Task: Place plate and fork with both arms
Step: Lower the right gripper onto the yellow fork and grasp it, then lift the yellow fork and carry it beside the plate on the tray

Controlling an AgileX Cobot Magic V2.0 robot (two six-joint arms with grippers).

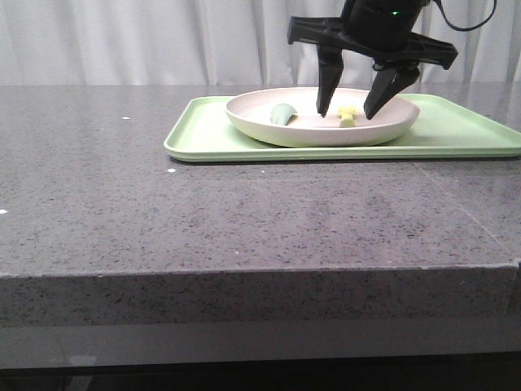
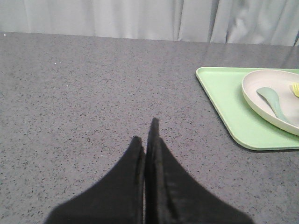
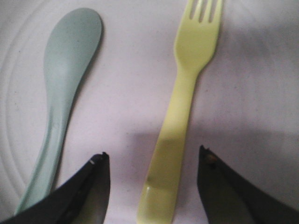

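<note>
A large round shallow cream plate (image 1: 322,122) with a matte finish and a raised rim sits on a flat rectangular light-green tray (image 1: 203,134), which lies on a speckled dark-grey stone tabletop (image 1: 203,212). Inside the plate lie two utensils side by side and apart: a small pale-yellow plastic fork (image 3: 184,107), smooth and slightly glossy, its four tines pointing away from the wrist camera, and a rounded grey-green spoon (image 3: 65,93) with a soft oval bowl and a tapering handle.

The right gripper (image 1: 352,112) hangs low over the plate, its black wedge-shaped fingers (image 1: 326,85) spread wide and straddling the fork's handle, one on each side; neither pad touches the handle in the right wrist view.

The left gripper (image 2: 148,140) hovers over bare stone, well apart from the tray, its two black tapered fingers pressed together with nothing between them.

Pale pleated curtains (image 1: 122,41) hang behind the table.
</note>
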